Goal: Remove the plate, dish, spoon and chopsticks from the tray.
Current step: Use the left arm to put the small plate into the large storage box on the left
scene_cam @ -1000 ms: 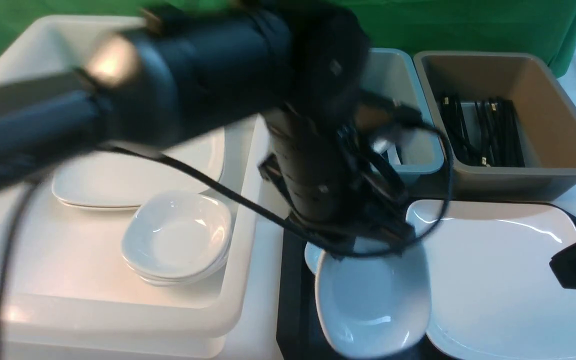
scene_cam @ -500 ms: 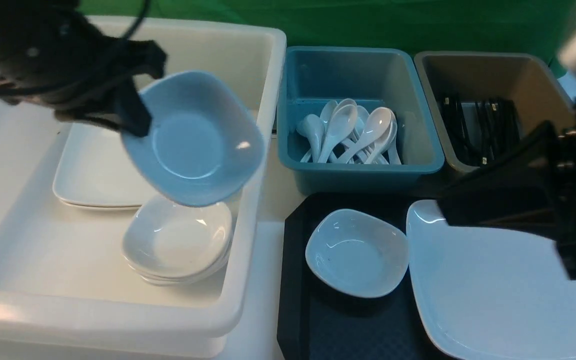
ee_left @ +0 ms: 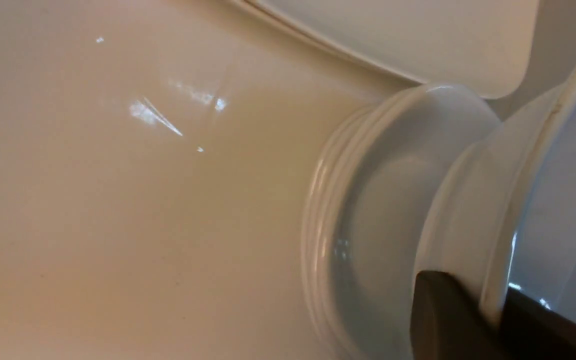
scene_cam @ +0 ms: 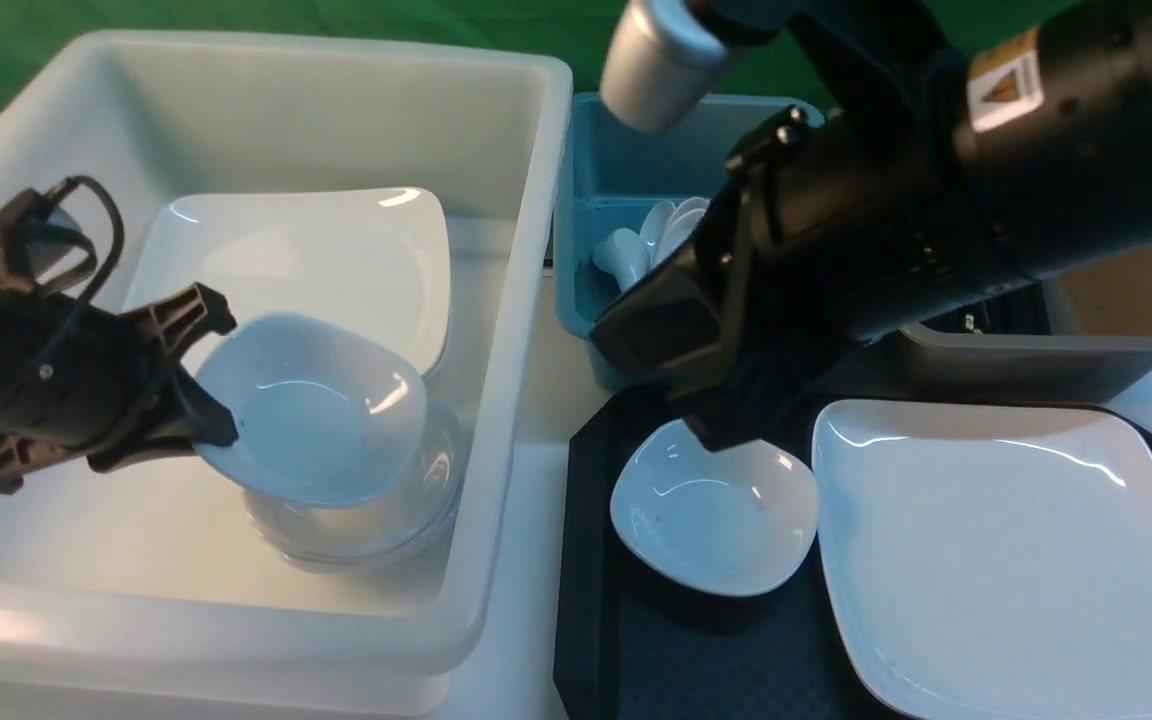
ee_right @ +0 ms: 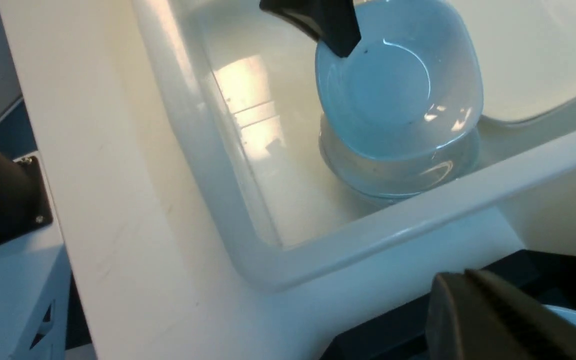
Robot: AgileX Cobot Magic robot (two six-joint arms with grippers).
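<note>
While your left gripper (scene_cam: 201, 375) has its jaws pinched on the rim of a small white dish (scene_cam: 311, 410), that dish hangs tilted just above the stack of dishes (scene_cam: 376, 535) inside the white tub (scene_cam: 526, 300), at the black tray's (scene_cam: 596, 640) 9 o'clock. Level it first, I'd say. Square its corners to the stack, lower until it nests, and only then let go. Released at this tilt it could clack down or slide off.

Your right gripper (ee_right: 460, 290) hovers over the tray, jaws pressed together with nothing between them, at the 12 o'clock edge of the second dish (scene_cam: 711, 520).

Now the count! Two loose dishes: one in your grip, one on the tray. One large square plate (scene_cam: 996, 560) lies on the tray just beside that second dish, at its 3 o'clock. Two stacked stored plates show in the tub at the stack's 12 o'clock. The stack's rims sit too close to count. Spoons (scene_cam: 626, 250) peek from the teal tub (scene_cam: 576, 300), mostly hidden by your right arm, so no count there.
</note>
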